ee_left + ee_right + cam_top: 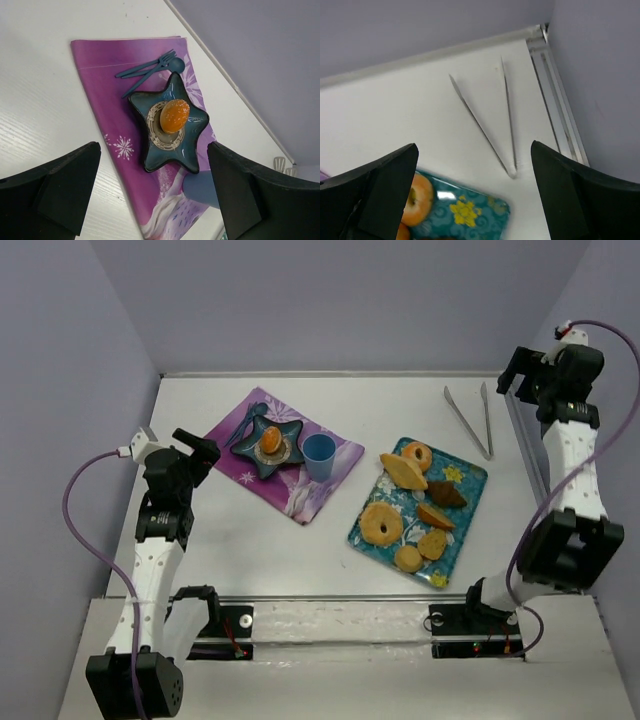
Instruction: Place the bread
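Observation:
The bread [271,441], a small orange-brown oval roll, lies in the middle of a dark blue star-shaped plate [250,462] on a purple mat [300,490]. In the left wrist view the bread [174,115] sits on the plate [192,131] just beyond my fingers. My left gripper [200,452] [151,150] is open and empty, to the left of the plate and apart from it. My right gripper [515,375] [474,147] is open and empty, raised at the far right above the table's back corner.
A blue cup [319,455] [200,187] stands on the mat right of the plate. A blue fork and spoon [243,425] [147,67] lie on the mat beyond the plate's upper-left edge. A teal tray [468,483] [470,215] holds several pastries. Metal tongs [470,420] [490,125] lie at the back right.

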{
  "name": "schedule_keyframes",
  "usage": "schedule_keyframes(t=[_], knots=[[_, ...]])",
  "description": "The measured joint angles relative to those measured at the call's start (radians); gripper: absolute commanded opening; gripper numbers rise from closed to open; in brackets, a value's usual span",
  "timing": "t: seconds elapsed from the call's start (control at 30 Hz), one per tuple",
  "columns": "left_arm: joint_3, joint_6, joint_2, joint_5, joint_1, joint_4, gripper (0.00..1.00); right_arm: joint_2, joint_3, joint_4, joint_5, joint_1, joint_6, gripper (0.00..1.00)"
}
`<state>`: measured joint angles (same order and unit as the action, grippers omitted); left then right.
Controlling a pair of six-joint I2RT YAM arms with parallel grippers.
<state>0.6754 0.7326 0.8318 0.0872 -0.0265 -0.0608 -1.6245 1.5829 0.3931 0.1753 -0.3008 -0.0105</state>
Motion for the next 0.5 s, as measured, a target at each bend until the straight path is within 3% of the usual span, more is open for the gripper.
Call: schedule_keyframes(t=[0.13, 0.27, 0.5], knots=[[0.008, 0.006, -0.006, -0.01, 0.0, -0.019, 0.99, 0.372, -0.348, -0.171, -0.011, 0.0, -0.207, 1.0], [0.016, 0.01, -0.002, -0.012, 0.0, -0.042, 0.99, 0.612, -0.683, -0.301, 0.04, 0.0, -0.343, 1.0], [0.023, 0.014, 0.028, -0.027, 0.0, -0.071, 0.99, 0.669, -0.999, -0.311, 0.095, 0.0, -0.513, 1.0]])
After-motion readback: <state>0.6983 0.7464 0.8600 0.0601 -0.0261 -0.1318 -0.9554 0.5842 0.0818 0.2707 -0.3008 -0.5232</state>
